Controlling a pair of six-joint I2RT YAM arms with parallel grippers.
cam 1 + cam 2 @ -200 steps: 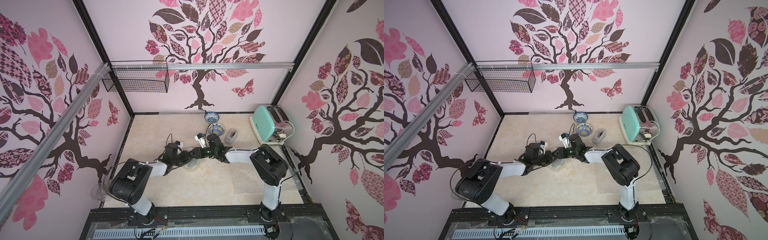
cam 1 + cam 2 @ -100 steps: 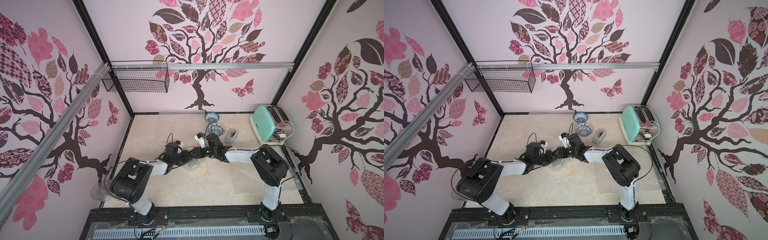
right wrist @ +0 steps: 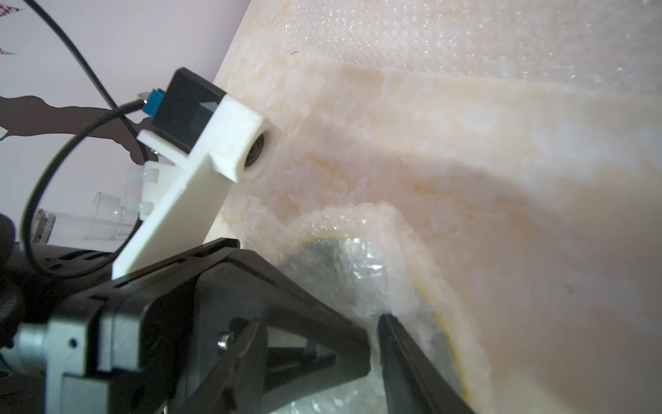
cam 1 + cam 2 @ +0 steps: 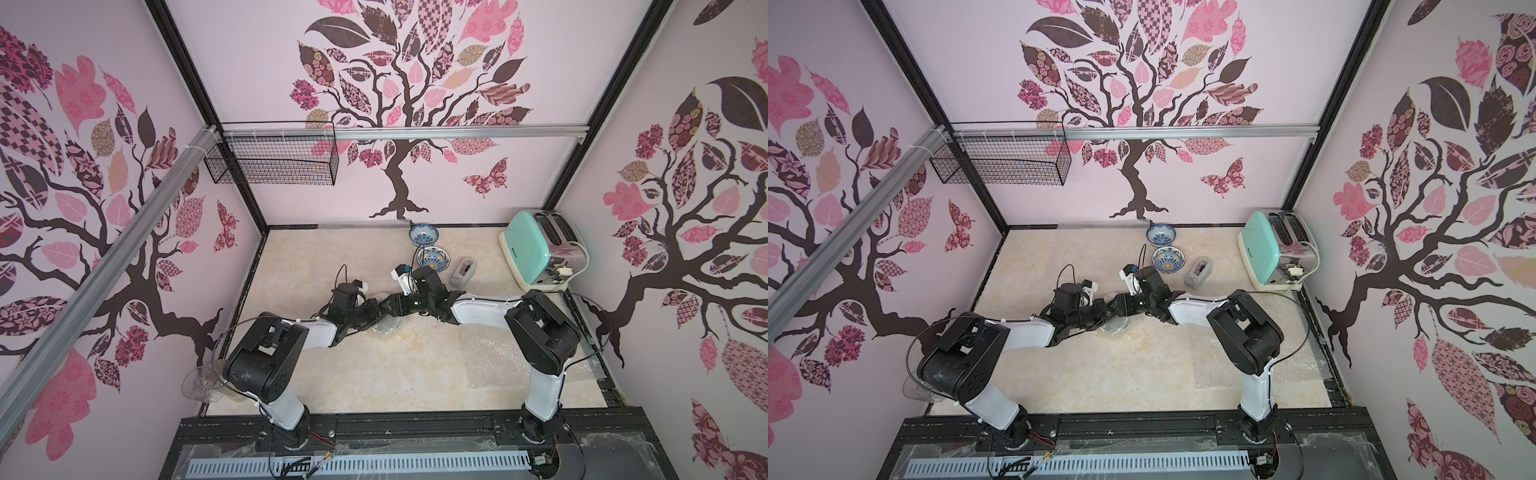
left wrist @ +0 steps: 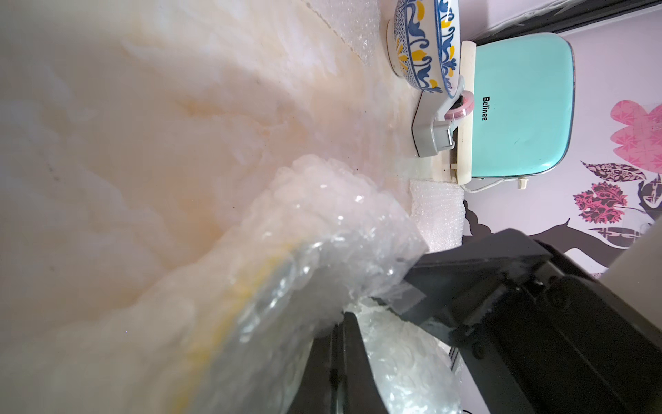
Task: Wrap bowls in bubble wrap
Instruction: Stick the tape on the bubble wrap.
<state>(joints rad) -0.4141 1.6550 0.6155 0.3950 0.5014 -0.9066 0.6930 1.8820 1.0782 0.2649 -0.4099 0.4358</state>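
The far bowl (image 4: pixel 423 235) sat by the back wall (image 4: pixel 457 208), the near bowl (image 4: pixel 433 259) just before it, the tape dispenser (image 4: pixel 463 272) to its right, the toaster (image 4: pixel 535 249) in the back-right corner of the table (image 4: pixel 316 257).

On my tabletop (image 4: pixel 324 257) I count three bowls: one blue-and-white bowl (image 4: pixel 423 235), one yellow-accented bowl (image 4: pixel 433 258), one wrapped bowl (image 4: pixel 385 327). Also three sheets of bubble wrap (image 4: pixel 494 353), one toaster (image 4: pixel 536 249), one tape dispenser (image 4: pixel 463 272), one wire basket (image 4: pixel 274 160).

Soft, even light, glints on the bubble wrap (image 5: pixel 324 215), wrist views blurred up close.
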